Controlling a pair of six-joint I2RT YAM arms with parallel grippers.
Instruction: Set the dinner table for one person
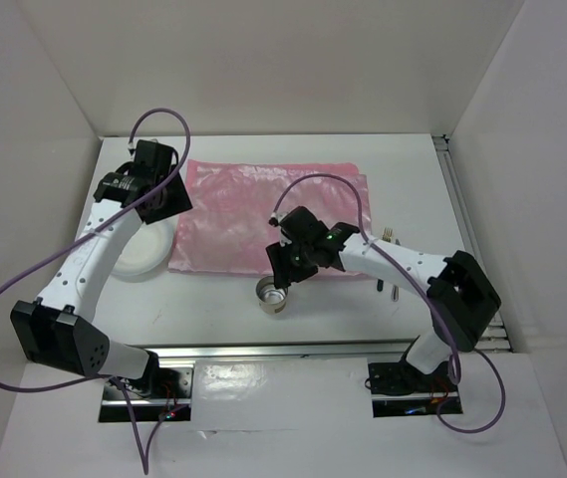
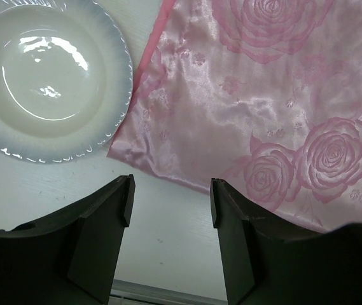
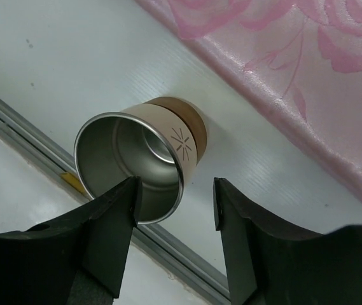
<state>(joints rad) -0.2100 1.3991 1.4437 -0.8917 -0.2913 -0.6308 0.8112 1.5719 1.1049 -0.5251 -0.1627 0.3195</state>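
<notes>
Tabletop: large flat plain white rectangular tabletop (image 1: 213, 291) carrying everything.
Done: shiny pink rose-patterned cloth (image 1: 263, 209) lying spread at centre, far side.
Remaining: round white scalloped plate (image 2: 47, 82) sitting left of the cloth, off it; steel cup with tan band (image 3: 139, 162) standing beside its near edge; silver cutlery (image 1: 390, 235) lying right, partly hidden.
Left fingers (image 2: 104, 216): hanging spread, gripping nothing.
Right fingers (image 3: 114, 216): hovering spread at the cup, not pinching it.
Writing: none showing; only a starburst mark (image 3: 179, 138) on the cup's band.

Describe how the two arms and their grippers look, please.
Both arms have white links and black joint housings. A purple cable loops along the left arm and another along the right arm, which shows a small green light near its wrist. The left gripper and right gripper each have two dark, blocky fingers.
</notes>
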